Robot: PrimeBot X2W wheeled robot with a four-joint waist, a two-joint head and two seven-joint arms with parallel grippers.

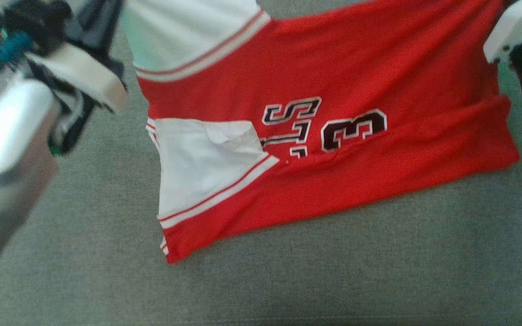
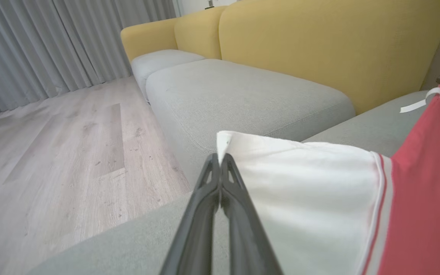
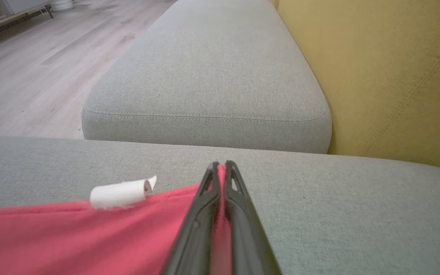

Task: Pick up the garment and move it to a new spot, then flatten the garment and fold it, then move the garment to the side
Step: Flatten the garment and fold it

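While the red-and-white jersey (image 1: 333, 77) stretches across the grey sofa cushion (image 1: 333, 271) between my claws, my left claw (image 2: 220, 157) pinches its white sleeve corner and my right claw (image 3: 222, 165) pinches its red edge.

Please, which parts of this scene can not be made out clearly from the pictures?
Head view: black lettering on the red and white fabric jersey, half covered by a fold of its own cloth; unreadable.
Head view: the jersey's upper part, cut off by the top edge.
Head view: the pale left forearm, blurred.
Right wrist view: the small white curled label, any print hidden by its curl.
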